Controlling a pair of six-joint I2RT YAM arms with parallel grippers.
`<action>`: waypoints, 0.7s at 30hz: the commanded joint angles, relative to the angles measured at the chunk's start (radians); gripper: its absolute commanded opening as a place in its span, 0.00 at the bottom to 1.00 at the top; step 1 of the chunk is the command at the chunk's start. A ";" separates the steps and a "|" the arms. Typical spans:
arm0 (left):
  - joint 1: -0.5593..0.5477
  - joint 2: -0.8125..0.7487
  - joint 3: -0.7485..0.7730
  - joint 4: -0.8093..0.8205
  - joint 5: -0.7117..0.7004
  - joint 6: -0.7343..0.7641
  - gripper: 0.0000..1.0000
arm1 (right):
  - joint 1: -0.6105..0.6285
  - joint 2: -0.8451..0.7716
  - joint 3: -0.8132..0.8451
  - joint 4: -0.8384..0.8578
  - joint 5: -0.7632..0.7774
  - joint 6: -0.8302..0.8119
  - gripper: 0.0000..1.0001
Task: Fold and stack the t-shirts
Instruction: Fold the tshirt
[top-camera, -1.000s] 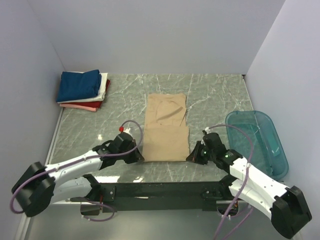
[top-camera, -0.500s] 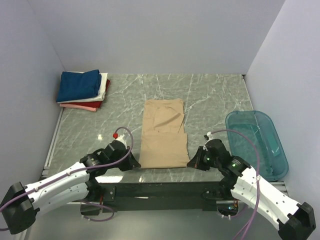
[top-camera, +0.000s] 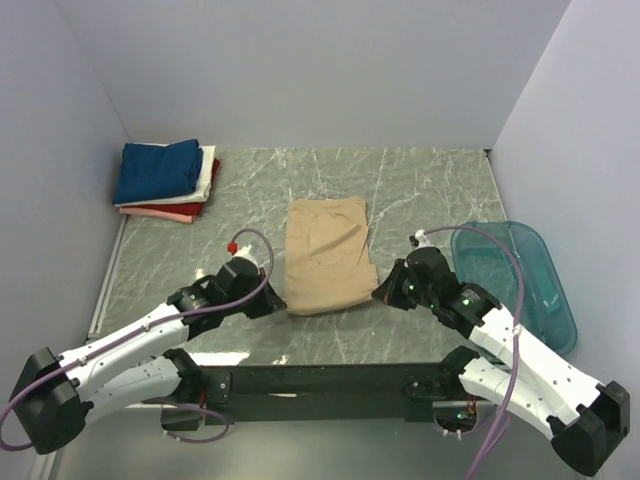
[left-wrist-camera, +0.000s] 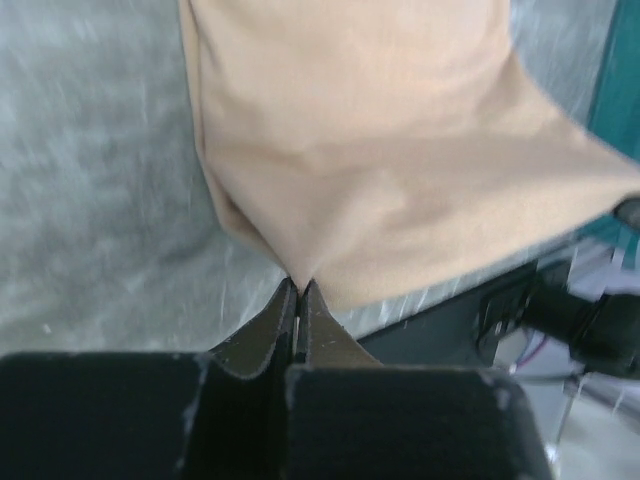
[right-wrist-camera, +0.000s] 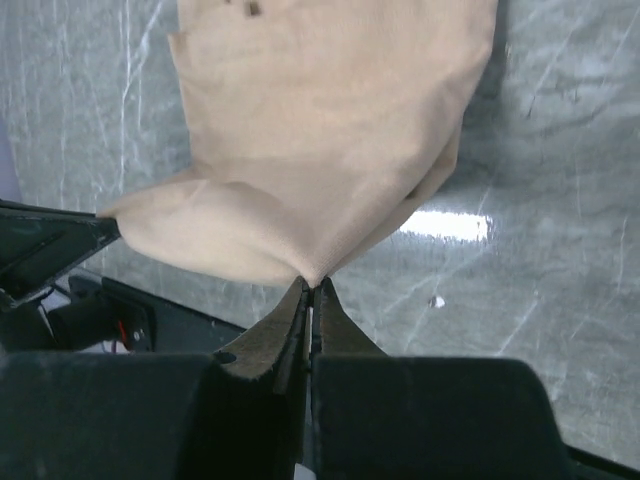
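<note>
the tan soft cloth short-sleeved t-shirt (top-camera: 327, 255) lies on the grey marbled desk (top-camera: 430, 190) as a long strip whose long axis runs straight away from the robot toward the desk's far edge. its near end is raised off the desk between the two hands: the left hand (top-camera: 272, 305) is clenched on the near left corner and the right hand (top-camera: 380, 293) on the near right corner, each wrist view showing cloth drawn to a point at tightly pinched fingertips (left-wrist-camera: 283, 318). the far end rests flat on the desk beyond both hands. the coming move seems to turn on that axis: the pinched edge would travel forward along the strip, away from the robot, to land on the far end, the two hands level so the crease lies square across. neither hand is nearer; they flank the shirt evenly. the stack of folded navy, white, red and pink t-shirts (top-camera: 165, 180) sits at the far left corner, well apart from the tan one and on the left hand's side, so that hand looks better placed for the later carry.
</note>
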 joint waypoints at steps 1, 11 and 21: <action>0.063 0.041 0.089 0.025 0.011 0.069 0.01 | -0.010 0.046 0.087 0.041 0.077 -0.036 0.00; 0.237 0.237 0.341 0.038 0.094 0.186 0.01 | -0.125 0.213 0.265 0.101 0.062 -0.128 0.00; 0.333 0.473 0.629 -0.016 0.167 0.261 0.01 | -0.274 0.417 0.401 0.164 -0.063 -0.195 0.00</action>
